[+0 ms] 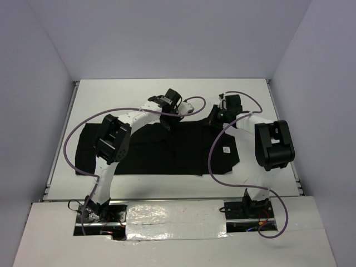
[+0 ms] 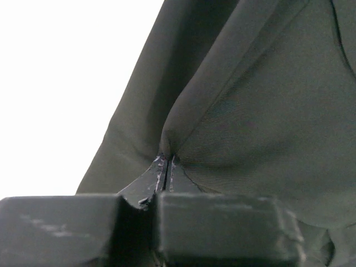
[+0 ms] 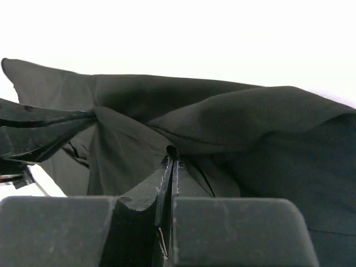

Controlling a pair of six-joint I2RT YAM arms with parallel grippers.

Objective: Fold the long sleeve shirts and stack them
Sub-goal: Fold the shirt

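Observation:
The black long sleeve shirt (image 1: 178, 150) lies spread across the middle of the white table, its small white tag (image 1: 226, 149) near the right side. My left gripper (image 1: 168, 119) is at the shirt's far edge, shut on a pinch of the black fabric (image 2: 233, 111). My right gripper (image 1: 216, 118) is at the far right edge, shut on a fold of the same fabric (image 3: 183, 122). In both wrist views the jaws stand closed with cloth bunched at their tips. The far edge of the shirt is lifted and gathered between the two grippers.
The white table (image 1: 111, 94) is bounded by grey walls on the left, back and right. Purple cables (image 1: 75, 136) loop from both arms over the table. The arm bases stand on a taped strip (image 1: 172, 214) at the near edge.

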